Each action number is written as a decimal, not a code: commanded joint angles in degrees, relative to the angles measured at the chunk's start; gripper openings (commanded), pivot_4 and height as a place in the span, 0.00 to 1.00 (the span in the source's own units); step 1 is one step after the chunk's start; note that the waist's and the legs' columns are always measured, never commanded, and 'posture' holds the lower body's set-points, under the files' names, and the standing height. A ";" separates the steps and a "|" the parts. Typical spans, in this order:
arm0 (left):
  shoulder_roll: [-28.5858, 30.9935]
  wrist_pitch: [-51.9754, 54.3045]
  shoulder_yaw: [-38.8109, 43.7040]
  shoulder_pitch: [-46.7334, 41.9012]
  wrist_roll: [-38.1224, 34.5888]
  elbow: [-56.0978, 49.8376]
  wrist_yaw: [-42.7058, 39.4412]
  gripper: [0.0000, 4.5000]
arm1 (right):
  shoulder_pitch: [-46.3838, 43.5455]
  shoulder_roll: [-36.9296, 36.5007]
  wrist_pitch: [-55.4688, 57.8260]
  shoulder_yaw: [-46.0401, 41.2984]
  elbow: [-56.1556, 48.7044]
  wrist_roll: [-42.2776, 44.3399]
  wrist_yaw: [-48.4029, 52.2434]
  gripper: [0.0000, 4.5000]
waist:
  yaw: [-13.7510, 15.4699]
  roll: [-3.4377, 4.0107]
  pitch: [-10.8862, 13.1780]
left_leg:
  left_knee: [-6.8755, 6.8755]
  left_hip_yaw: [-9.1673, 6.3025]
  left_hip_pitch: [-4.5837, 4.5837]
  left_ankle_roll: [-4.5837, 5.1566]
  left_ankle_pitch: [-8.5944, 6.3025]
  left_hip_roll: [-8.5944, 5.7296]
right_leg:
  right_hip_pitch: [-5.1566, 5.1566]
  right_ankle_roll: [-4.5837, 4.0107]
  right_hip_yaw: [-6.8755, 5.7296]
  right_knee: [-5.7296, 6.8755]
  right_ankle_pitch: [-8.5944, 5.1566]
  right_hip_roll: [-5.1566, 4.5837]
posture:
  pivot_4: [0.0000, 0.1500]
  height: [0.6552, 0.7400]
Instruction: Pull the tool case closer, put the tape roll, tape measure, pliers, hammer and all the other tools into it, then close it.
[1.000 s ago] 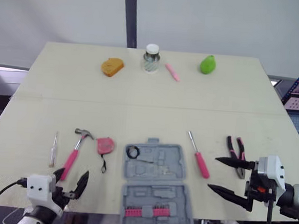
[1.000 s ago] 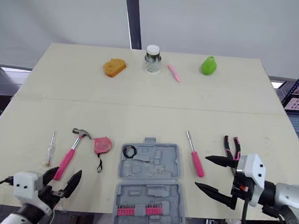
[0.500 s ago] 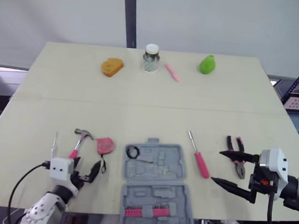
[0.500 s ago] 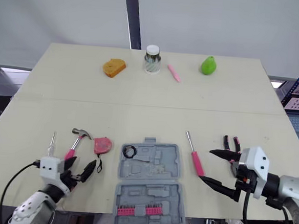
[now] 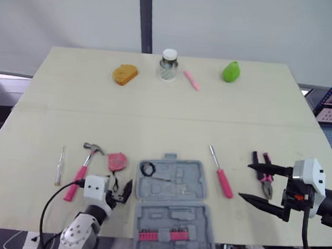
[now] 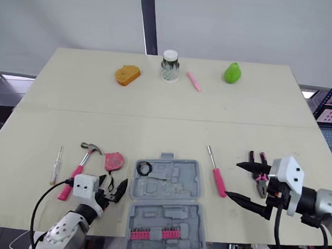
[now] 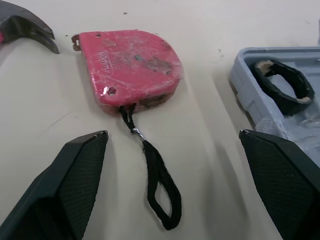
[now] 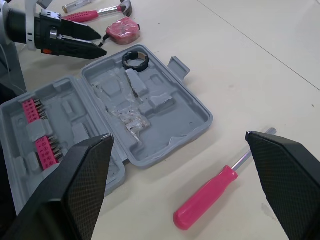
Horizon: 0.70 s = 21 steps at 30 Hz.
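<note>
Beside the case (image 6: pixel 169 204), the left gripper (image 7: pixel 172 137) is spread astride the strap (image 7: pixel 156 186) of the tape measure (image 7: pixel 131 67). The right gripper (image 6: pixel 233 179) gapes wide near the screwdriver (image 6: pixel 218 179).

tool case (image 5: pixel 176 182): moulded plastic, matt
tape measure (image 7: pixel 131 67): hard plastic — scuffed, dull
strap (image 7: pixel 159 187): woven cloth, soft
table (image 5: pixel 155 112): smooth, matt top

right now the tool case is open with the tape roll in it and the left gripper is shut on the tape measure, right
No: the left gripper is open, clear of the tape measure; the left wrist view shows it. The tool case is open, tape roll inside.
</note>
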 commanded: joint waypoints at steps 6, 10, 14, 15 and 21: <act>-2.34 -0.13 -2.62 0.25 2.75 -2.70 3.62 1.00 | 1.51 0.32 0.29 -2.81 -2.95 1.49 -0.96 0.99 | -0.01 0.02 -0.01 | 0.02 0.00 0.00 0.03 -0.01 0.00 | -0.01 0.01 0.00 0.02 0.00 -0.04 | 1.00 0.47; -1.92 4.18 -1.20 -2.88 1.67 -5.07 4.27 1.00 | 2.01 0.43 0.29 -3.51 -3.31 1.90 -1.30 0.99 | 0.08 0.02 -0.01 | 0.02 -0.01 -0.02 0.02 -0.01 -0.01 | -0.01 0.00 -0.01 0.02 0.00 -0.04 | 1.00 0.47; -1.51 10.96 -0.34 -4.60 1.31 -9.11 5.23 1.00 | 2.44 0.93 -0.11 -3.30 -3.46 1.49 -1.66 0.99 | 0.03 0.01 0.00 | 0.03 -0.02 -0.04 0.02 0.00 0.00 | 0.00 0.01 -0.03 0.01 0.01 0.00 | 1.00 0.47; -1.40 12.47 -0.27 -4.95 1.33 -9.91 5.41 1.00 | 2.54 1.13 -0.14 -3.15 -3.60 1.42 -1.88 0.99 | 0.02 0.01 0.00 | 0.03 -0.01 -0.03 0.02 0.00 -0.01 | 0.01 0.01 -0.03 0.02 0.00 0.00 | 1.00 0.47; -1.54 19.91 0.34 -6.07 1.72 -13.09 6.92 1.00 | 2.70 1.77 -0.10 -2.86 -4.22 1.29 -2.73 0.99 | 0.04 0.01 0.00 | 0.09 -0.02 -0.03 0.01 0.01 0.00 | 0.01 0.01 -0.02 0.07 0.00 0.02 | 1.00 0.47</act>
